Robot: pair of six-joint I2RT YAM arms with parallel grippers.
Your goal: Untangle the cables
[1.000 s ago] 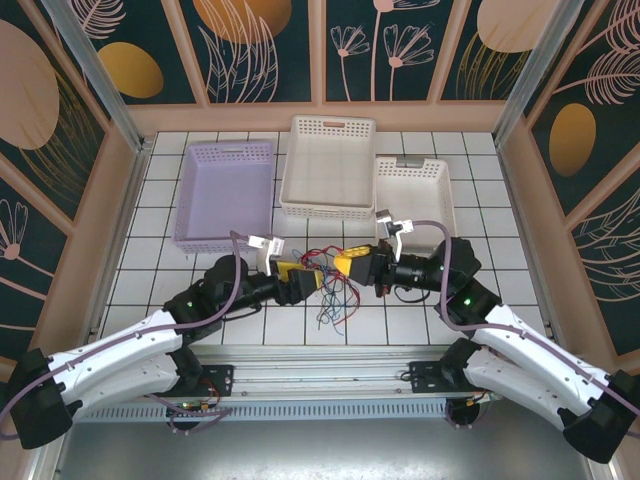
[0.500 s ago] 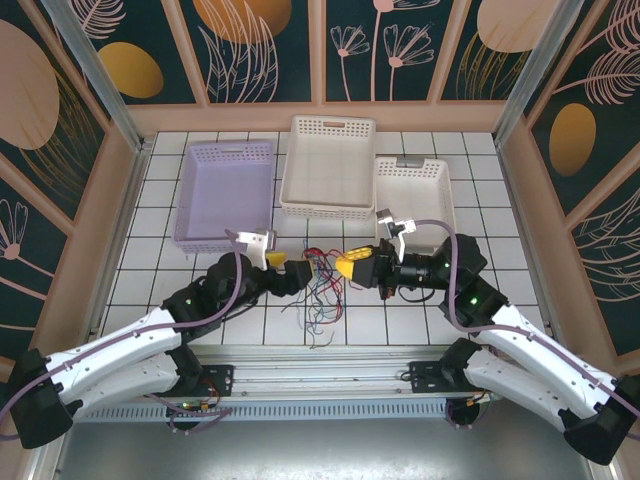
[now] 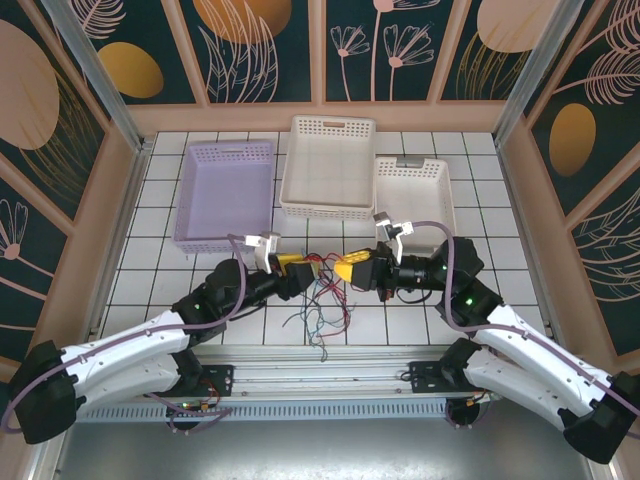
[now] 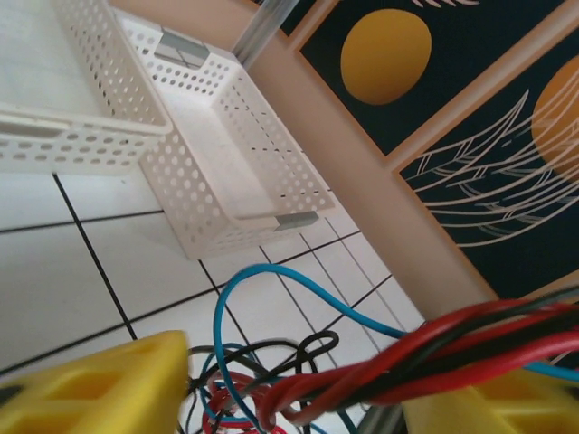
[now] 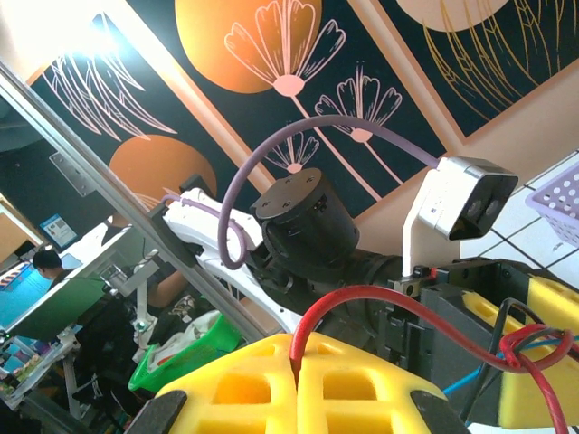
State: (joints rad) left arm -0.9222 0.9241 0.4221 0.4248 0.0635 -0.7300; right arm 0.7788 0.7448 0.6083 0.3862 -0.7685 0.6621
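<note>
**Two arms meet over the cables [image 3: 320,305] at the middle of the tabletop [image 3: 400,320]**

The right gripper [image 3: 345,267] has its fingers [image 5: 298,389] fully closed, and one red cable [image 5: 362,294] comes out of the seam between them, so it seems to anchor that strand. Just beside it and facing it, the left gripper [image 3: 300,268] has its fingers [image 4: 99,389] about half apart. A twisted red and black bundle [image 4: 407,353] crosses the gap and rests on one finger, not clamped as far as I can see. I think it is placed so to catch the bundle and draw it away. Loose red, blue and dark loops hang to the tiles below.
</note>
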